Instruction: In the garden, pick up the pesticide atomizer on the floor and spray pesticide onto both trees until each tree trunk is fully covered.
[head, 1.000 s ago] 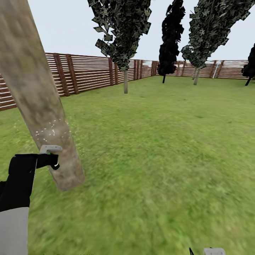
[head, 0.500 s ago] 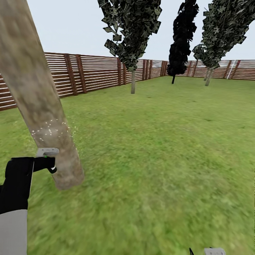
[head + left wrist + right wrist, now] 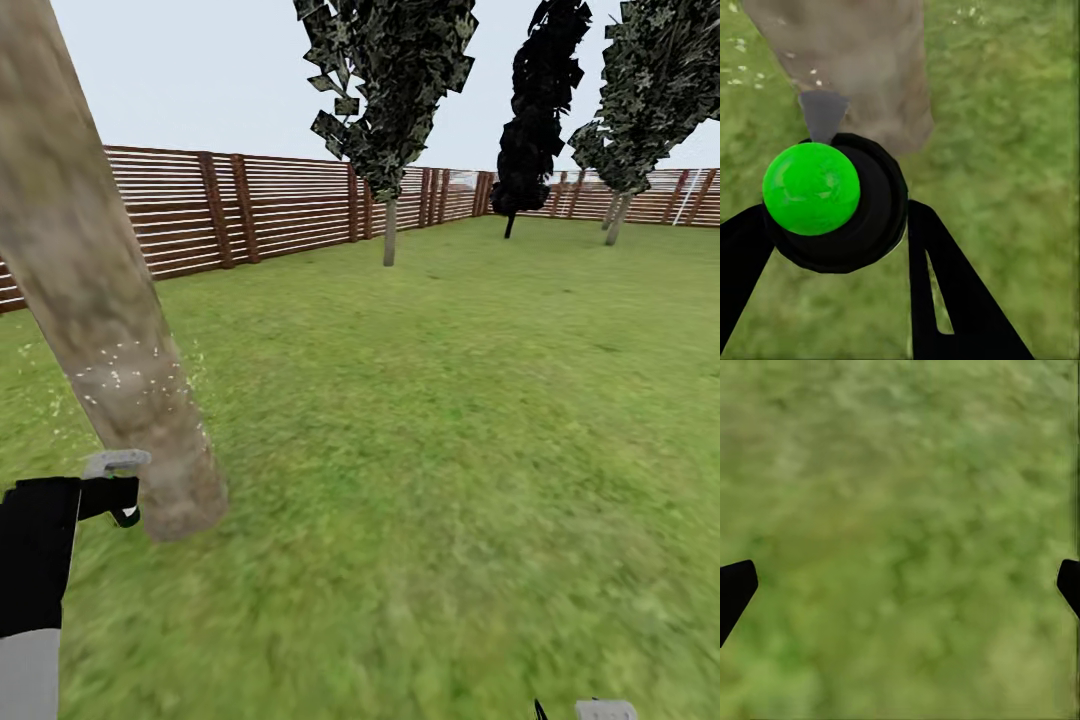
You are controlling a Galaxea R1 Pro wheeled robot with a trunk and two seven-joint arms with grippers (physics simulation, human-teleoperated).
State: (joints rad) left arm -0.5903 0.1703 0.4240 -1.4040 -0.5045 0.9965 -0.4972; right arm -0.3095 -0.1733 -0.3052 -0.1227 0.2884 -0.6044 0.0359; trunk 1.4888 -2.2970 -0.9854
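Pesticide atomizer (image 3: 832,202) — small, rigid, likely light; left gripper (image 3: 832,247) jaws clamped round its body; right gripper (image 3: 900,585) jaws spread, empty.

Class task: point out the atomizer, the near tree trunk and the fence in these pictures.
atomizer (image 3: 811,188): left wrist view, on its green spot.
trunk (image 3: 90,300): head view, on the mottled bark at mid-height.
fence (image 3: 290,205): head view, on the brown slats.

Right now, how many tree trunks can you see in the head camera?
4: a thick trunk close at the left beside the atomizer, a thin one mid-fence, a dark one farther right, and a pale one far right. Others may be hidden.
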